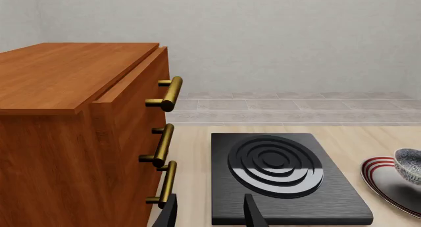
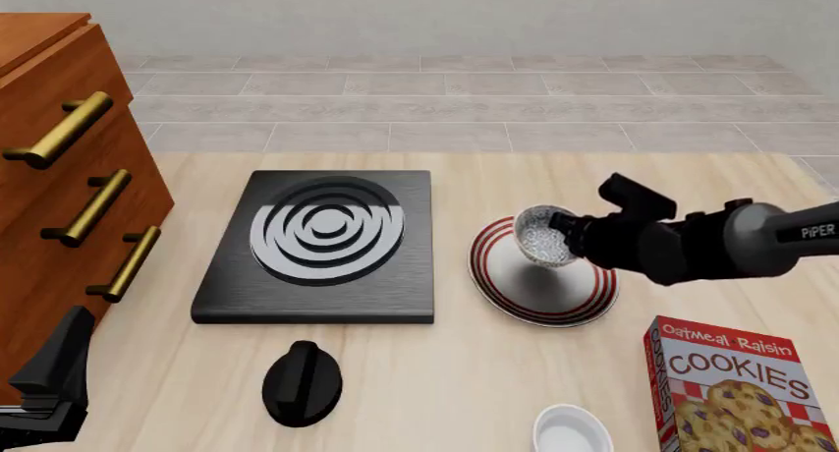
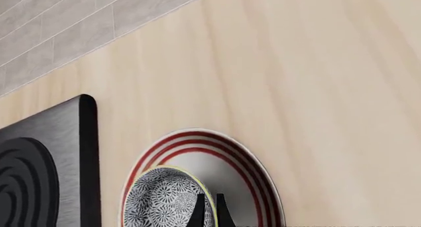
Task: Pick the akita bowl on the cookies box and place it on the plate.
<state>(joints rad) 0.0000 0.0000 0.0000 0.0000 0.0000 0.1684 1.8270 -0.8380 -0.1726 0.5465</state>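
A table seen from above and behind the arms. The right gripper (image 2: 573, 238) is reaching in from three o'clock, its jaws pinched on the rim of the bowl (image 2: 543, 234); the wrist view is showing the two fingertips (image 3: 199, 213) nearly together over the bowl's edge. The bowl is sitting over the plate (image 2: 505, 280), toward its twelve o'clock side, and is tilting slightly. Whether it is touching the plate or hanging just above it cannot be told.

The cookies box (image 2: 737, 388) is standing at the plate's five o'clock, well apart, with nothing on it. So the pick looks finished and the carry nearly so; lowering, releasing and pulling away seem to be what is left.

The left gripper (image 1: 210, 212) is waiting at the table's near left corner with its jaws spread, holding nothing. A black stove (image 2: 321, 244) is lying at the plate's nine o'clock.
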